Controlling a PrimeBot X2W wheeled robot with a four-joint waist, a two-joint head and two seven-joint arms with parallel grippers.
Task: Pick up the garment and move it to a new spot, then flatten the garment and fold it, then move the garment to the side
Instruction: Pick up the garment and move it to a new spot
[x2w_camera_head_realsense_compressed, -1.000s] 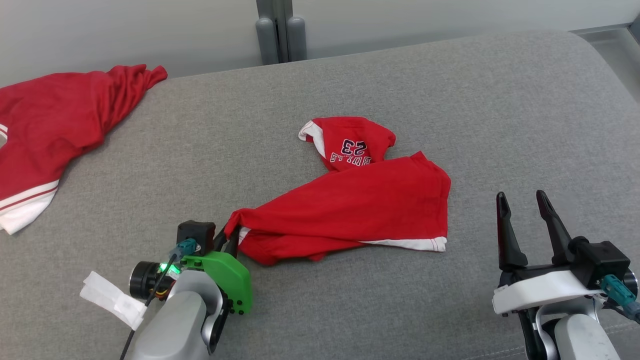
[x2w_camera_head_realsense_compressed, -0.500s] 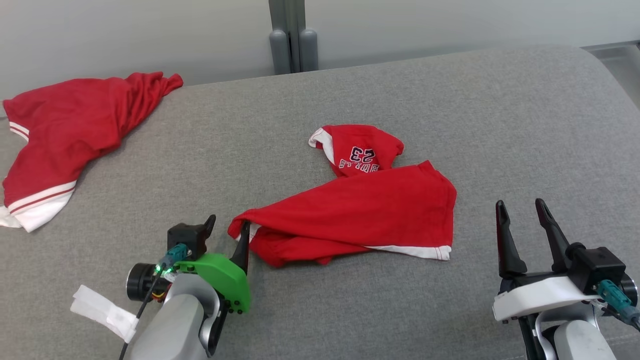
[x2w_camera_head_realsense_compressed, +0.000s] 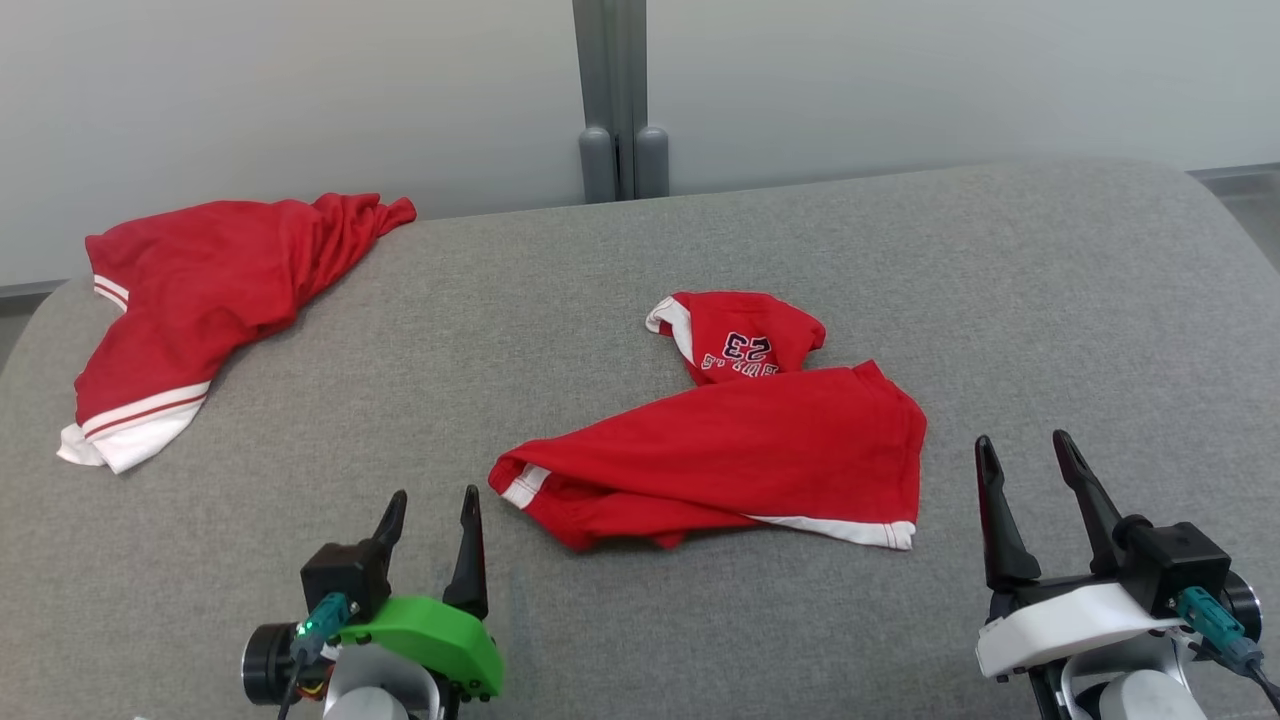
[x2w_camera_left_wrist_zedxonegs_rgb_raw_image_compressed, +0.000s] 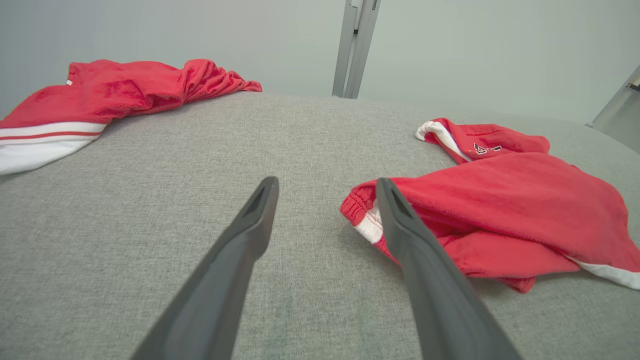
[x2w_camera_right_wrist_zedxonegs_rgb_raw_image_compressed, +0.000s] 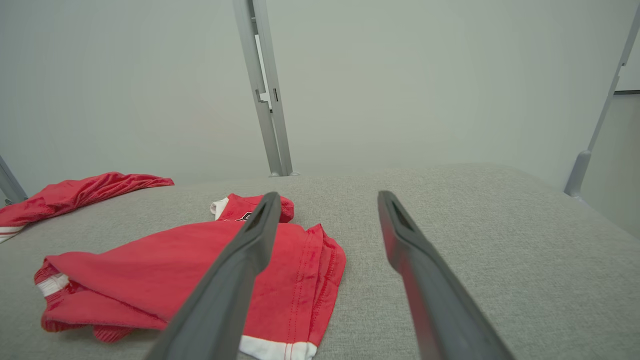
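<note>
The red garment (x2w_camera_head_realsense_compressed: 730, 455) is lying crumpled near the middle of the grey cushion (x2w_camera_head_realsense_compressed: 1000, 300). It is loosely doubled over, with white trim along its near edge and a flap bearing the number 23 sticking out on its far side. The left gripper (x2w_camera_head_realsense_compressed: 433, 495) is hovering just left of the garment's near left corner, its two fingers (x2w_camera_head_realsense_compressed: 467, 550) spread wide and holding nothing. That corner is sitting just beside the gripper's right finger, apart from it. The right gripper (x2w_camera_head_realsense_compressed: 1023, 440) is hanging to the right of the garment near the white hem, also spread wide and empty. A second red garment (x2w_camera_head_realsense_compressed: 200, 290) is lying well apart at the cushion's far left edge. A grey post (x2w_camera_head_realsense_compressed: 615, 100) is standing behind, against the pale wall (x2w_camera_head_realsense_compressed: 300, 100).
</note>
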